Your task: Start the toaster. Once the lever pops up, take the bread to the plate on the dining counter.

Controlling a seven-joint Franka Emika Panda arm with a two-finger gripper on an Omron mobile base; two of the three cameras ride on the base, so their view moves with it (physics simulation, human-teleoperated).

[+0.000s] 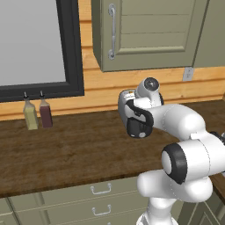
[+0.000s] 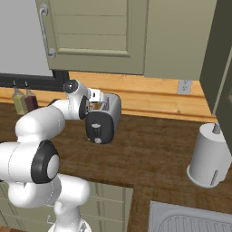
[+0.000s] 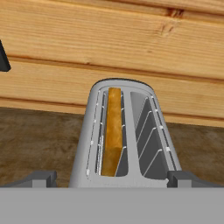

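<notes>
I judged the job barely begun: the bread (image 3: 113, 131) sat down in the left slot of the toaster (image 3: 124, 135) as my hand camera saw it, only its golden-brown crust edge showing, the other slot holding nothing but wire guides. From the right base camera the toaster (image 2: 105, 117) stood on the dark wood counter (image 2: 154, 149) against the plank wall, its black end panel with lever and knob facing me. I could not tell from these pictures whether the lever was down or up. My gripper (image 3: 112, 177) hung just above the near end of the toaster, its two tips spread wide, one outside each flank, holding nothing. Lifting the slice out and carrying it to the plate was all left to do.
</notes>
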